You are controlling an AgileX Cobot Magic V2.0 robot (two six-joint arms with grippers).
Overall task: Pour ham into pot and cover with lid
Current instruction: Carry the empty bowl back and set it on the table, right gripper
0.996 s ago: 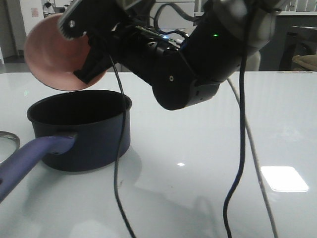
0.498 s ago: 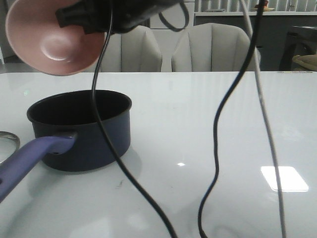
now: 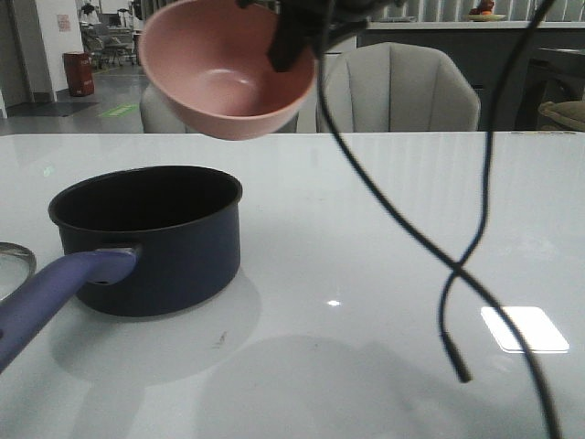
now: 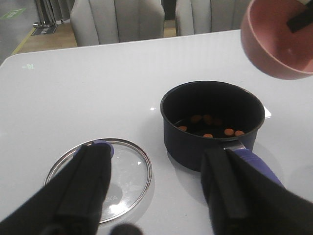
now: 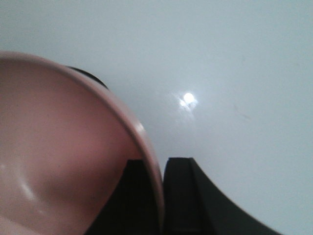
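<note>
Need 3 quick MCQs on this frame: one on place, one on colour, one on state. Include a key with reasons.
1. Where are the small orange-pink ham pieces?
A. in the pink bowl
B. on the floor of the dark navy saucepan
C. on the table beside the lid

2. What colour is the straight handle of the saucepan?
A. red
B. purple-blue
C. steel grey

3. What is the state of the round glass lid with steel rim?
A. lying flat on the white table, apart from the saucepan
B. seated on the saucepan
C. held in the left gripper

Key: 1 B, the left wrist view shows the pieces inside the saucepan and none in the round pink bowl. 2 B, both the front and left wrist views show it purple-blue. 3 A, the lid lies on the table under the left gripper, whose jaws are open and empty; the right gripper grips the bowl's rim.
</note>
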